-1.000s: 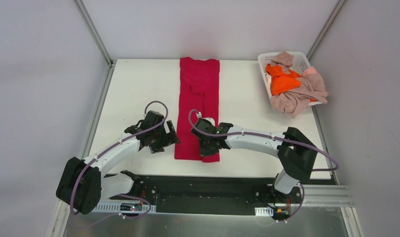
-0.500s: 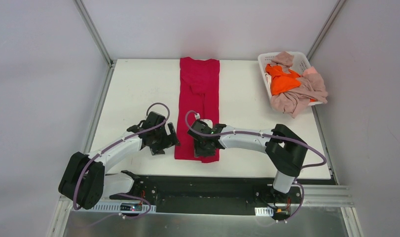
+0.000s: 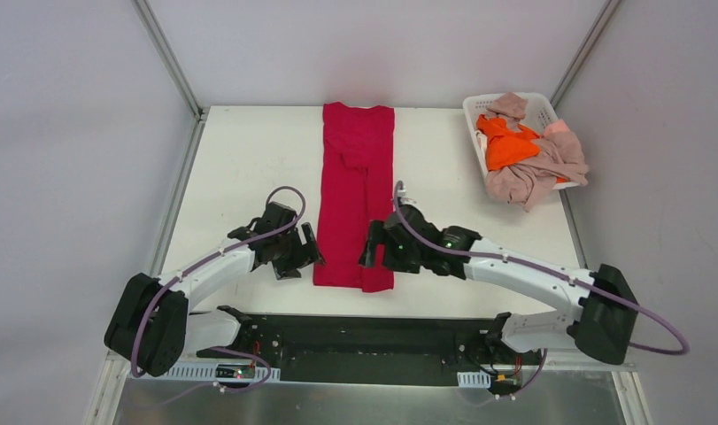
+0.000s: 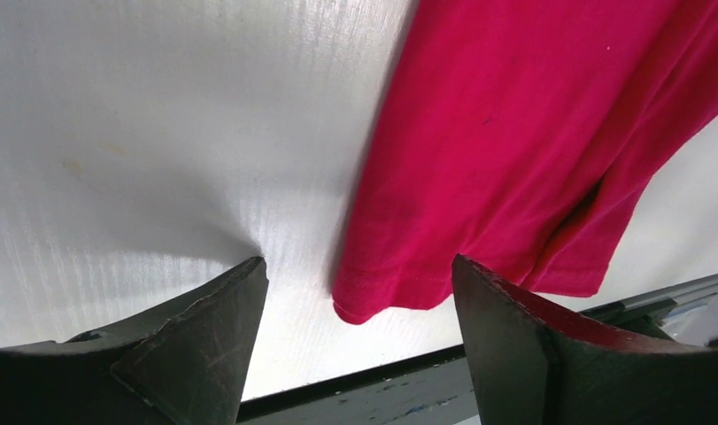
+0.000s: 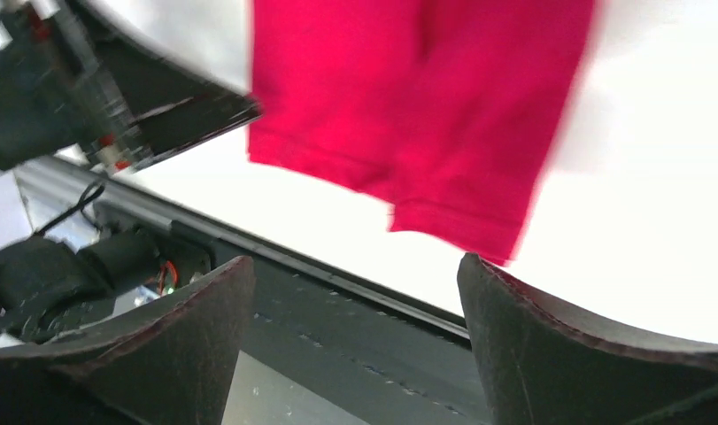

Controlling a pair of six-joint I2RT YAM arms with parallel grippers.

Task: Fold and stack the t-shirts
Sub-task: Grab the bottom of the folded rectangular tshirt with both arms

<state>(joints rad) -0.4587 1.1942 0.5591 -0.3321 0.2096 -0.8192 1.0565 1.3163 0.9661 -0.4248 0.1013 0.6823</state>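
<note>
The red shirt (image 3: 357,190) lies folded in a long strip down the middle of the table (image 3: 240,168), running from 12 o'clock to 6. The left gripper (image 3: 305,250) sits just off the shirt's near hem at 9 o'clock and the right gripper (image 3: 373,250) is over the hem's 3 o'clock side, both released with jaws wide and nothing held. The orange shirt (image 3: 505,146) and pink shirts (image 3: 532,175) are heaped in the basket (image 3: 472,113) at 2 o'clock.

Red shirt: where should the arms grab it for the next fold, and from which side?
Likely the two corners of the near hem. The red shirt lies as a long narrow strip, hem flat by the table edge nearest the arms, corners exposed. The left gripper, open, can come in from the left; the right gripper, open, from the right.
</note>
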